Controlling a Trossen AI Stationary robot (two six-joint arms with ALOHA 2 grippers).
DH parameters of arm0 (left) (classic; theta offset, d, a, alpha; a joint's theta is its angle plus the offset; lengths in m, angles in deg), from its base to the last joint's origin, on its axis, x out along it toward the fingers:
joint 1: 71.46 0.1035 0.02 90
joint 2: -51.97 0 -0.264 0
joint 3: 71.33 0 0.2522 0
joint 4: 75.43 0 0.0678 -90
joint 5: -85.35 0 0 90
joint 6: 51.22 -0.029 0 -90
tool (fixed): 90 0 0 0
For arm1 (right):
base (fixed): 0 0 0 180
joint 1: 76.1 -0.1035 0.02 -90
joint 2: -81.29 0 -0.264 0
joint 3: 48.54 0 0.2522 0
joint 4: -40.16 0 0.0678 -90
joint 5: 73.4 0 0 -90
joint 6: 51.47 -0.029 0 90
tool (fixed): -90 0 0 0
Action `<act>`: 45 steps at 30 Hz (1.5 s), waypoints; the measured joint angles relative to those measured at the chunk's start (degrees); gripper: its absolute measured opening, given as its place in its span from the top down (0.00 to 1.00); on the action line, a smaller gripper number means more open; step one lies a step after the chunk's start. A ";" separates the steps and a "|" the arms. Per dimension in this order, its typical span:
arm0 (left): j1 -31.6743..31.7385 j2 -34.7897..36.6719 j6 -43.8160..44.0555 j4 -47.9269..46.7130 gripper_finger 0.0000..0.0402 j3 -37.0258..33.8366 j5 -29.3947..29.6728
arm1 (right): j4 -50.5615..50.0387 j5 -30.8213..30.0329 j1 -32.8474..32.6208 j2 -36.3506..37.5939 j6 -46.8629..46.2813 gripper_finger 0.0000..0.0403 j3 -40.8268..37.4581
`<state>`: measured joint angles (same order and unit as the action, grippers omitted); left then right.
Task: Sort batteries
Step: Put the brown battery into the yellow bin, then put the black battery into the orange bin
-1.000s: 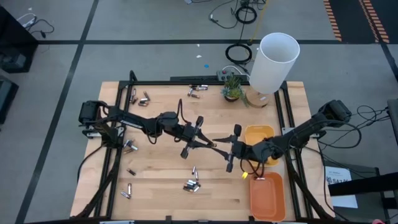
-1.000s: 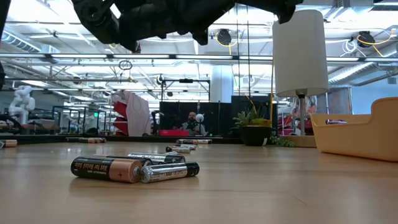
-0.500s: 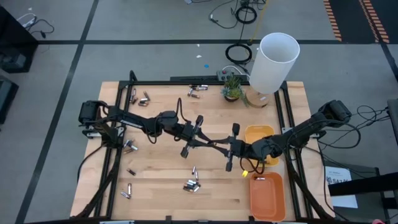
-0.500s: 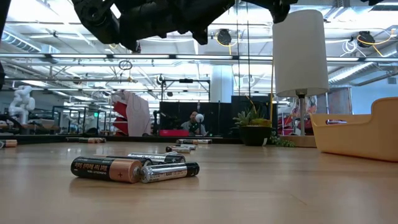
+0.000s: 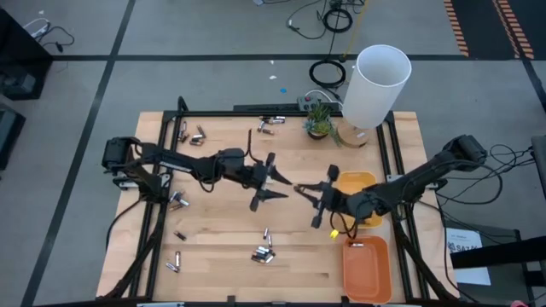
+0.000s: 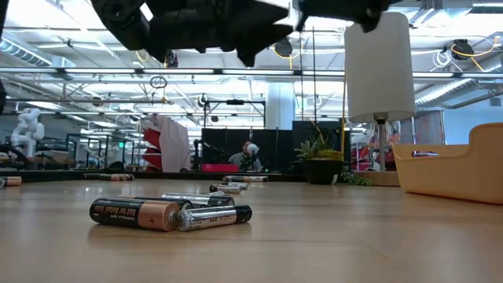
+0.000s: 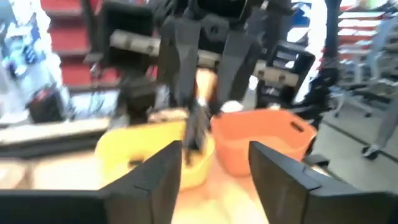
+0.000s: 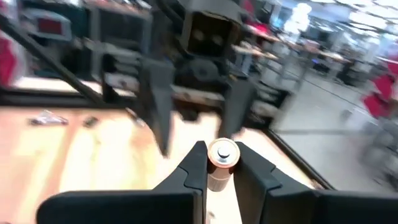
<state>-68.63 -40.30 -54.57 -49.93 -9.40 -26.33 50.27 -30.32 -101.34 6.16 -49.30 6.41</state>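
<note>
One battery [image 8: 221,163] — now in right hand [image 8: 219,163], left hand [image 5: 275,176] apart

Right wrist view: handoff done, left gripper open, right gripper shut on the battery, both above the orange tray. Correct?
Not quite. The high view shows both grippers over bare table mid-table, beside the yellow tray, not above the orange tray. The rest holds: the left gripper is open, and the right wrist view shows the right gripper shut on the battery.
</note>
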 joint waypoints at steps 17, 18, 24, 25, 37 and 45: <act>0.76 6.08 1.49 -33.98 0.43 -0.04 14.57 | -75.61 9.04 0.71 8.22 -70.03 0.91 0.00; 0.60 6.08 1.48 -33.87 0.43 -0.04 14.74 | -77.27 10.56 0.95 7.57 -71.90 0.91 0.00; 0.45 6.08 1.49 -33.59 0.43 -0.04 15.24 | -80.29 16.66 2.22 4.49 -75.29 0.91 0.00; 0.45 6.08 1.49 -33.62 0.43 -0.04 15.24 | -80.25 17.51 2.56 4.19 -75.43 0.91 0.00; 0.29 6.08 1.95 -33.67 0.43 -0.04 15.22 | -80.57 18.65 3.15 3.72 -77.47 0.56 0.00; -3.47 6.08 -0.09 -35.36 0.43 -0.04 11.74 | -82.26 17.83 2.92 3.74 -72.61 0.46 6.11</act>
<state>-72.09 -34.22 -54.66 -85.29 -9.45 -14.59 -31.99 -12.49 -98.42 9.89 -121.91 12.52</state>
